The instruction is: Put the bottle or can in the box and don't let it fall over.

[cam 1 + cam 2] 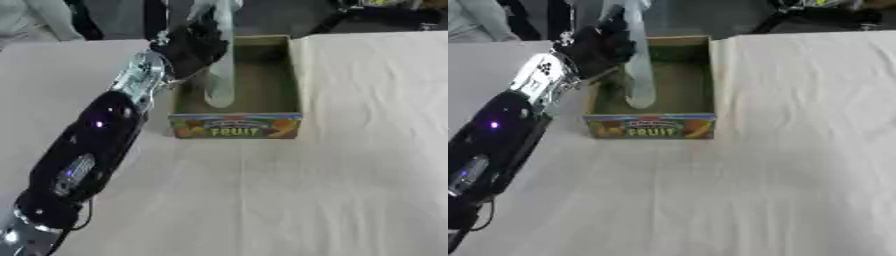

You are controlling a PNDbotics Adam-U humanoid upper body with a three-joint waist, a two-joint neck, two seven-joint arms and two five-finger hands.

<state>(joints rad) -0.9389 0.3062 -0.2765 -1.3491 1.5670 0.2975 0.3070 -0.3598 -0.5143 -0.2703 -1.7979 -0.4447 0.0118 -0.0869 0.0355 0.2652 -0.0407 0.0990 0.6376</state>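
Presently on record:
Bottle (219, 75): clear, tall, upright inside the box, base near the floor.
Box (293, 80): open cardboard, "FRUIT" front panel, on white table (350, 175).
Left hand (194, 45): fingers curled round the bottle's upper part.

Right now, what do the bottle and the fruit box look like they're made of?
The bottle, held by the left robot hand, looks like clear, pale plastic: the box floor shows dimly through it. Glass cannot be ruled out. The box looks like matte brown cardboard, with thin dull walls and a glossier printed front reading FRUIT. The table seems covered in off-white cloth with faint creases.
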